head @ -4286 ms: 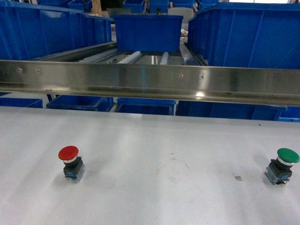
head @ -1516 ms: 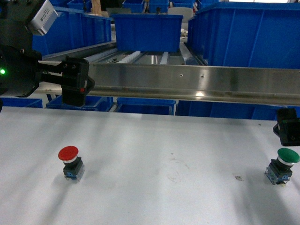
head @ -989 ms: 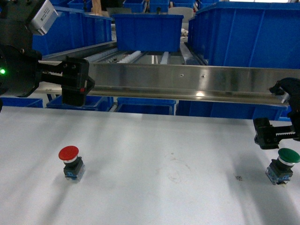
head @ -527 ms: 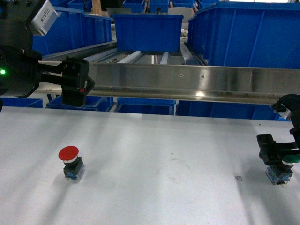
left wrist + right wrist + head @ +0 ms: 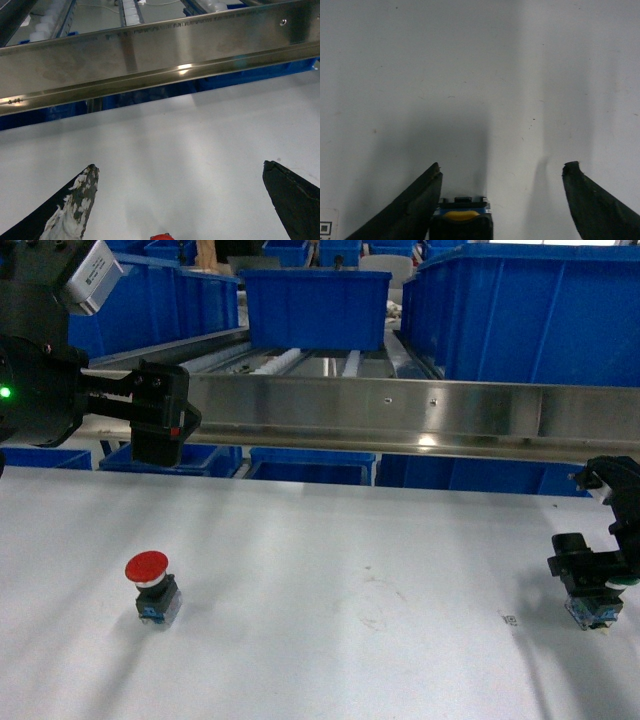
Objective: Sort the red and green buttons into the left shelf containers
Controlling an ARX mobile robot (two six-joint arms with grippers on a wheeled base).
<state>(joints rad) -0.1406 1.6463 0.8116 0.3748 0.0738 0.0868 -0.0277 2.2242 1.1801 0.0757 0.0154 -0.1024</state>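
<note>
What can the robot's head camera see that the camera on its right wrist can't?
Of the two, only the head camera shows the red button standing on the white table, the steel rail, the blue bins behind it, and the left hand held high above the table. Only the right wrist camera shows the yellow patch on the green button's base and the open gap between the hand's two fingers. Both show the right hand down around the green button, and the table.
</note>
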